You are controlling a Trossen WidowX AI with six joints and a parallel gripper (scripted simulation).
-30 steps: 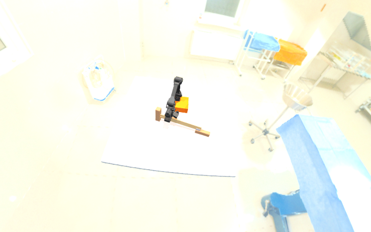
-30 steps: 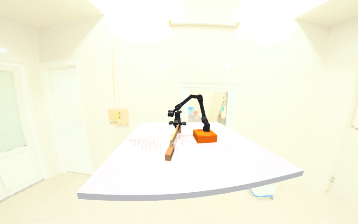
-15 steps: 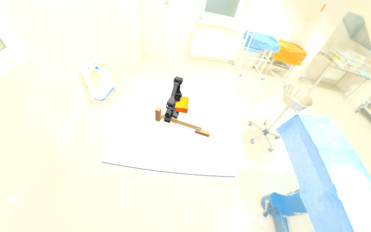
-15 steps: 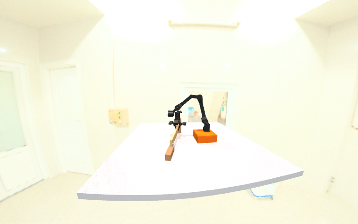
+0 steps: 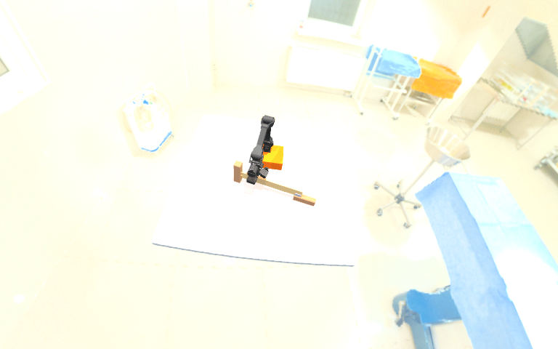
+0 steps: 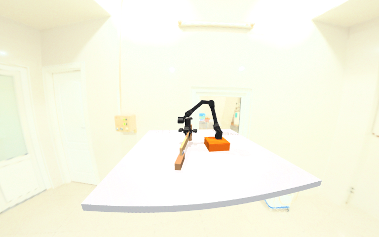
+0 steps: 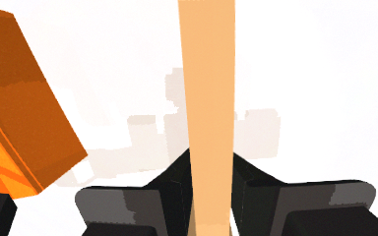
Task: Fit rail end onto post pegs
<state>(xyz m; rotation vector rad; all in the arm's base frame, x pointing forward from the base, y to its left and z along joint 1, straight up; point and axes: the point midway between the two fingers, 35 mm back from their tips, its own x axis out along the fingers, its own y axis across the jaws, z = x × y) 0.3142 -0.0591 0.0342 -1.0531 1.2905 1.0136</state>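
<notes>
My gripper (image 5: 258, 177) (image 6: 187, 134) (image 7: 206, 150) is shut on the long light-wood rail (image 5: 280, 187) (image 6: 184, 144) (image 7: 210, 98), one finger on each side of it, towards its post end. The brown post (image 5: 237, 172) (image 6: 190, 137) stands upright just beyond that end. Light wood shows between the post and my gripper in the top view; whether rail and post touch is too small to tell. The pegs and holes cannot be made out. The rail's far end sits at the bracket (image 5: 298, 194) on the low brown footboard block (image 5: 304, 201) (image 6: 179, 163). The rail looks about level.
The orange base block (image 5: 273, 157) (image 6: 217, 144) (image 7: 44, 113) of the arm stands beside the rail. The arm arches above the white table (image 5: 246, 230) (image 6: 223, 181). The table's front edge lies in front of the footboard block in the exterior view.
</notes>
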